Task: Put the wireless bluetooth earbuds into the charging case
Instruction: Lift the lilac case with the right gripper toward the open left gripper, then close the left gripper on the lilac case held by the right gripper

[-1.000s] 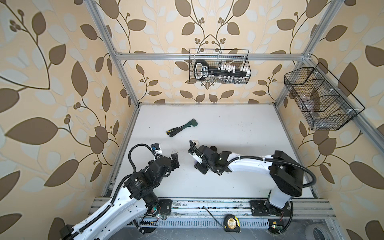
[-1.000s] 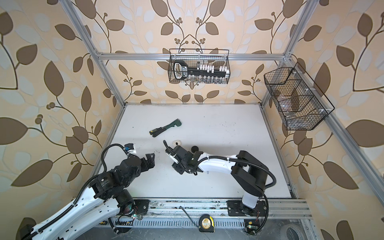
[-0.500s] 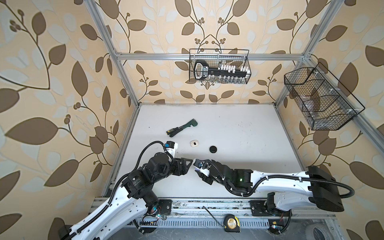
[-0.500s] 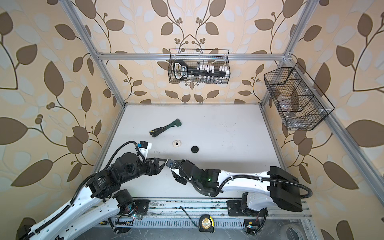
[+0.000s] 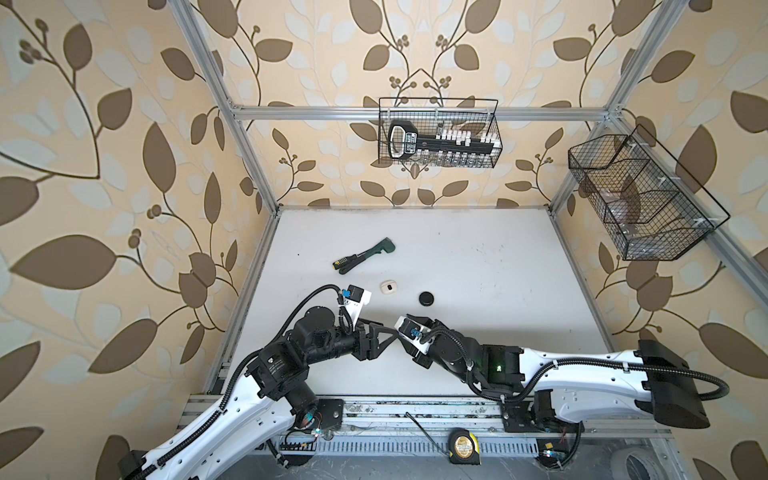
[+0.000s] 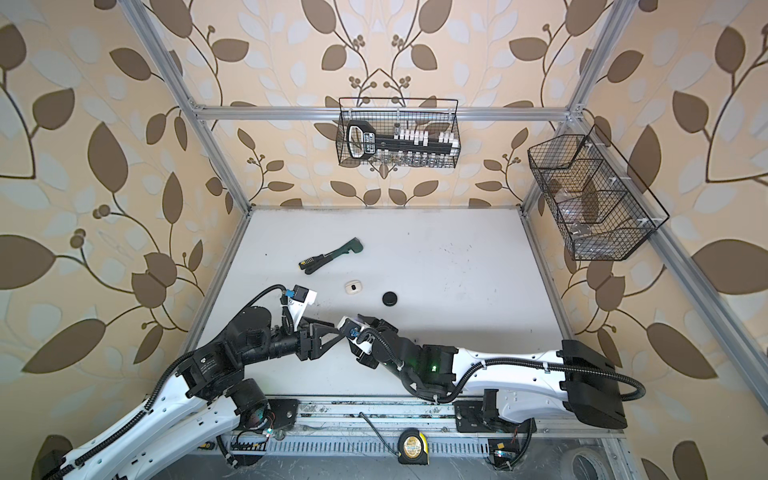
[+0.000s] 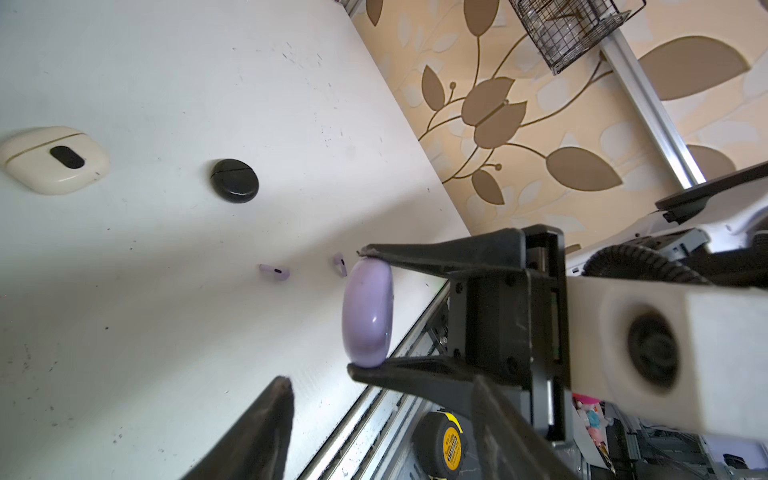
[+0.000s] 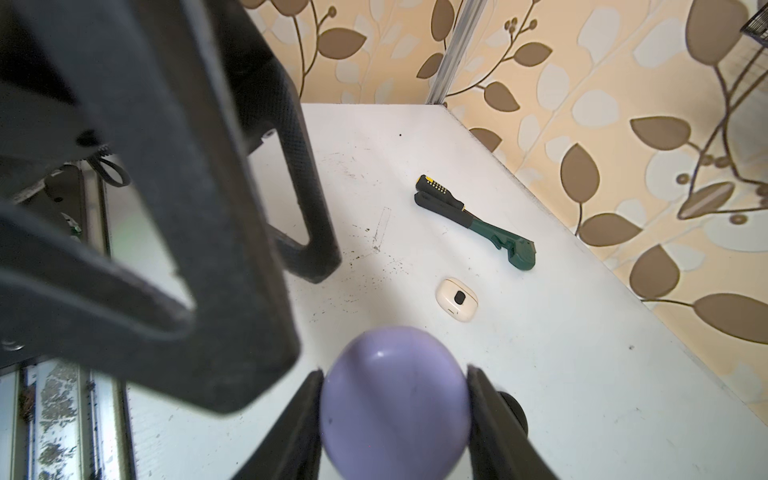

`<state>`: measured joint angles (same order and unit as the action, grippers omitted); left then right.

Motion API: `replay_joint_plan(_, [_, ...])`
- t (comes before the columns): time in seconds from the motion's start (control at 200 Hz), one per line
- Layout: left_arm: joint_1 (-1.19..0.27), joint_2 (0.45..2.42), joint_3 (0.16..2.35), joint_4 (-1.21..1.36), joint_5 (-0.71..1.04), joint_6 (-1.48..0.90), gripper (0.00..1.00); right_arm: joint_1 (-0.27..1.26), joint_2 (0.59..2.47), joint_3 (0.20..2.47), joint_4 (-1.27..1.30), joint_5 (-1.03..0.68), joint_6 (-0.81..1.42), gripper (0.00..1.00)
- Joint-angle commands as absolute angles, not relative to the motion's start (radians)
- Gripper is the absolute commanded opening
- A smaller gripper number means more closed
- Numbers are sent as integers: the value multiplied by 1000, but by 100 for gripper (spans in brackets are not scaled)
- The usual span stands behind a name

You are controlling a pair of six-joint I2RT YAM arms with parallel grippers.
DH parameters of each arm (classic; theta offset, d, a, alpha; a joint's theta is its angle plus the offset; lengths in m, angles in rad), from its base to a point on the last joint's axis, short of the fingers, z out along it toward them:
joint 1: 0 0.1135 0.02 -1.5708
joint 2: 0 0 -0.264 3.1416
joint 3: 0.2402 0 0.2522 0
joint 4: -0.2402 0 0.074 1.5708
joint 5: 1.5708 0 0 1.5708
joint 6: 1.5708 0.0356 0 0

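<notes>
Room: a cell with leaf-patterned wallpaper (image 5: 124,166) on its walls, framed in metal rails, with a white counter (image 5: 478,257) as its floor.
Baskets: one wire basket (image 5: 436,102) hangs on the back wall with a black-handled tool rack inside it. A second wire basket (image 5: 648,199) hangs on the right wall.
Front rail: a yellow tape measure (image 5: 462,445) lies on it.
Loose on the counter: a green-handled tool (image 5: 365,255) lies toward the back left. Nearer the arms are a white case (image 5: 389,286) and a black round case (image 5: 426,298), both shut, side by side but apart.
Right claw (image 8: 394,374): closed on the lilac case (image 8: 395,399), one finger pressed to each side of it.
Lilac case: a smooth rounded pebble that looks closed, held near the front middle of the counter, between the two arms.
Left claw (image 5: 388,336): its fingers stand apart with nothing between them. The tips point at the lilac case and sit just short of it.
Earbuds: two lilac earbuds (image 7: 274,272) (image 7: 340,264) lie on the counter beyond the held case, apart from each other. One shows right at the case's edge in the left wrist view. Both are hidden under the arms in both top views.
</notes>
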<state>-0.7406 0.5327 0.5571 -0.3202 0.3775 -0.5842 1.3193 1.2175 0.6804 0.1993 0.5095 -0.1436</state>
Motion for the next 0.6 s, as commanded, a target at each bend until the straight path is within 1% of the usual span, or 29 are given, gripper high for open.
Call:
replay_joint_plan(0.0, [-747,546,556,-264,415,-568,66,1339,1200,660,236,538,-180,26])
replay_joint_plan(0.31, [-747,587,554,-239,411,-574,60,1364,1189,650,252,544,-191,26])
replay_joint_plan(0.595, [-749,598,533,-212,448,-577,54,1371,1191,647,265,566,-192,27])
